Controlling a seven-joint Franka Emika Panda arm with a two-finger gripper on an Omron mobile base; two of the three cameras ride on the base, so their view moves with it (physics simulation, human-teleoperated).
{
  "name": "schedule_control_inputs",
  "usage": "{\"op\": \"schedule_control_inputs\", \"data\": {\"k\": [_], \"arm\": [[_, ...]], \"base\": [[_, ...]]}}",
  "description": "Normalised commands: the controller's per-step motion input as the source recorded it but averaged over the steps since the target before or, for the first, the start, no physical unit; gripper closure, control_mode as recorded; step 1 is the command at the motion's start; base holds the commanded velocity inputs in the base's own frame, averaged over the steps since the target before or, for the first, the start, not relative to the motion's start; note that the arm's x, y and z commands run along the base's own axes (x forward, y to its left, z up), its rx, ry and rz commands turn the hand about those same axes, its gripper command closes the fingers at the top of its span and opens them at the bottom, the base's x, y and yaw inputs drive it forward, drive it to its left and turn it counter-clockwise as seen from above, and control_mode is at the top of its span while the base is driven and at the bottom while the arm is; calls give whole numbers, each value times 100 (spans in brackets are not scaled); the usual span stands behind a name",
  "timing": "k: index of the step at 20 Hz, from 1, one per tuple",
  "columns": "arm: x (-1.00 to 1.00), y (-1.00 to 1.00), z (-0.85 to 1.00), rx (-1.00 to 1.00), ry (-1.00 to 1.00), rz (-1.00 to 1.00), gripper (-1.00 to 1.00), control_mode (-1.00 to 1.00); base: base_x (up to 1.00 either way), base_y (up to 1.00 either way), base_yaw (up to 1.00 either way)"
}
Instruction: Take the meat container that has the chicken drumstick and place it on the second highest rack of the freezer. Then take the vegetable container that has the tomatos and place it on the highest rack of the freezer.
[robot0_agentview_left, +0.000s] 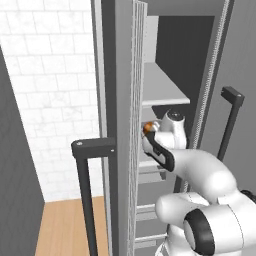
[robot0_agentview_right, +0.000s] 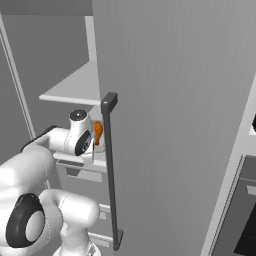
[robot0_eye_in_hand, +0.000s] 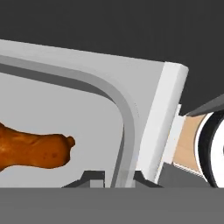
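You: jaws pinched on meat container (robot0_eye_in_hand: 144, 122) rim corner, apparently; rigid, light, slick; drumstick (robot0_eye_in_hand: 33, 151) loose, keep level.

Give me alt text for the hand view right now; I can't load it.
The shut gripper clamps the rim of a light-grey meat container, seen close up. An orange-brown chicken drumstick lies inside at lower left. Dark freezer interior fills the background above.
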Motion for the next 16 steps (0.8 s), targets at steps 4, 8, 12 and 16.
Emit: {"op": "schedule_control_inputs", "data": {"k": [4, 8, 12, 16], "arm": [[36, 0, -4, 0, 1, 0, 100, -100], [51, 1, -11, 0, 1, 0, 100, -100], [47, 6, -28, 0, 0, 0, 100, -100], [37, 1, -20, 0, 0, 0, 100, -100]], "base": [[0, 0, 0], [0, 0, 0], [0, 0, 0], [0, 0, 0]]}}
